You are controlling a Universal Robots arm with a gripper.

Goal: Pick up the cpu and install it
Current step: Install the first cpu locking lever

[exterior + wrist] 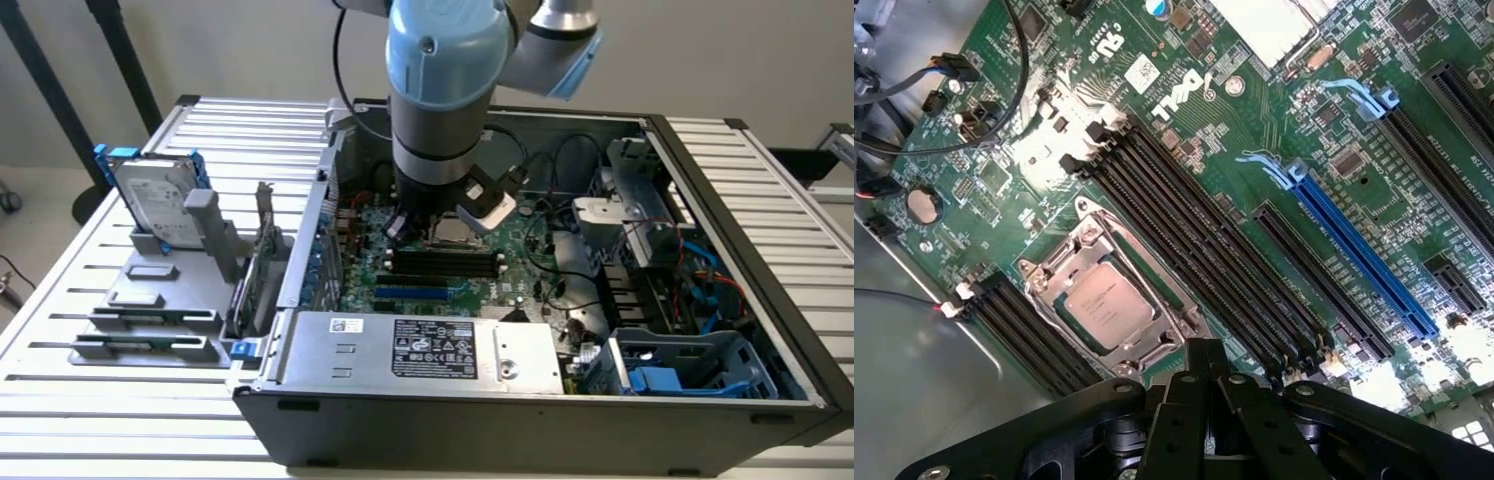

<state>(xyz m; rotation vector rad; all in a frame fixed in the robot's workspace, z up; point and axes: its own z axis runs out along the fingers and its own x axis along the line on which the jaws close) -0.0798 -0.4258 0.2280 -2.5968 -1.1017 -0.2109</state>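
End effector [1204,385] pressed together, empty; I see the cpu [1109,306] just beyond its tips, seated in the motherboard [1254,150] socket, placement apparently done.

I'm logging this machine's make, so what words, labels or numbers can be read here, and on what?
"DELL", white print on the green motherboard, rotated in the wrist view.
Certification marks beside it: too small to read.
Print on the cpu seated in its socket: too faint to read.
Black label on the grey power supply box: text too small to read.
White sticker on the hard drive: blurred.
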